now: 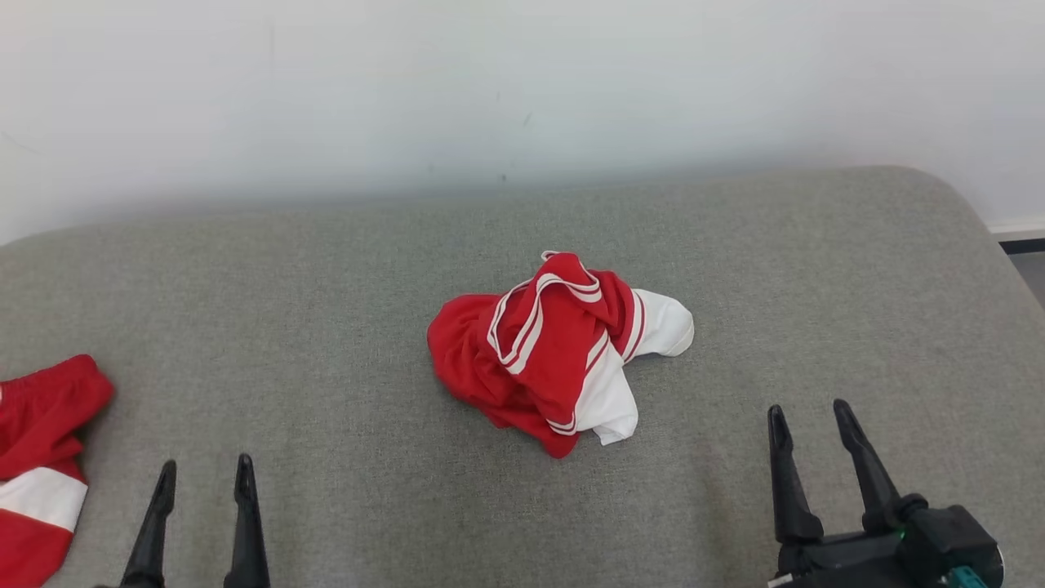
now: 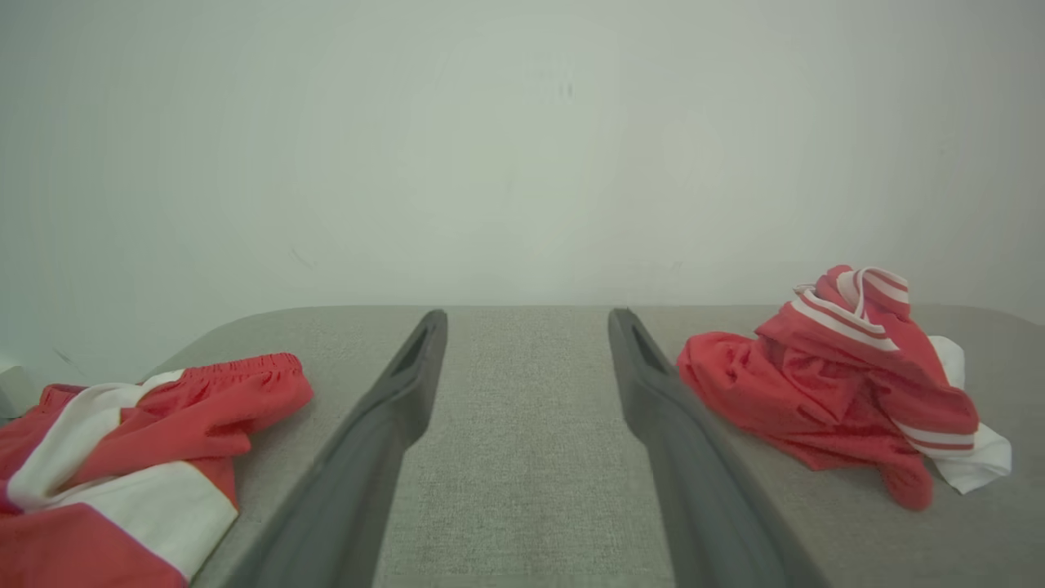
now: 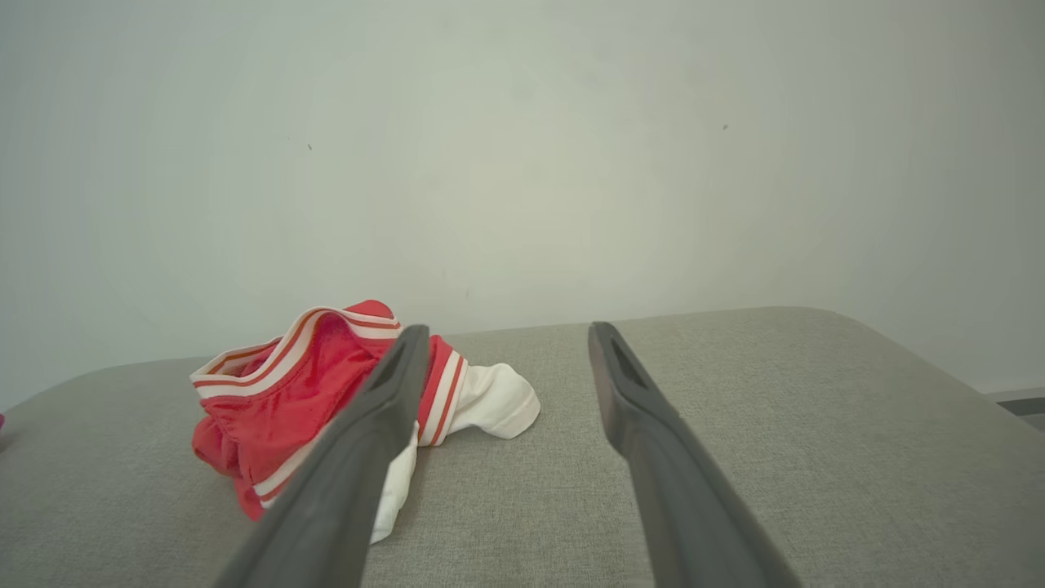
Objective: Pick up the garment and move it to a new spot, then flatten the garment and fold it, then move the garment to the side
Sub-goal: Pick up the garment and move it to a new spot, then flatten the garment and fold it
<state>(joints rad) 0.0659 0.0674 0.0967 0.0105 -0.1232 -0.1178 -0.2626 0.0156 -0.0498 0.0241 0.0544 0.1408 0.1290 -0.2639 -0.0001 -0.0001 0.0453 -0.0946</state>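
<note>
Head view. A crumpled red garment (image 1: 547, 351) with white panels and striped trim lies in a heap on the grey fabric-covered worktop (image 1: 326, 286), beyond both pairs of jaws and between them. It is ahead and to the right of the left jaws and ahead and to the left of the right jaws, nearer the latter. Neither pair touches it. The fingers of the left jaws (image 1: 155, 523) and of the right jaws (image 1: 788, 482) stand spread wide, with bare worktop in each gap and nothing held. A second red-and-white garment (image 1: 41, 441) lies outside the left jaws, on their left, apart from them. A pale wall (image 1: 490, 98) rises behind the worktop.

Left wrist view. The two dark fingers (image 2: 384, 425) stand wide apart over bare fabric. The crumpled garment (image 2: 833, 384) lies outside the gap, just to the right of the right-hand finger near its tip. The second garment (image 2: 122, 457) lies to the left of the left-hand finger.

Right wrist view. The fingers (image 3: 645, 425) are likewise wide, framing bare worktop. The crumpled garment (image 3: 277, 392) lies to the left of the gap, and the left-hand finger covers part of it. Its white sleeve end reaches a little way into the gap, beyond the fingertips.
</note>
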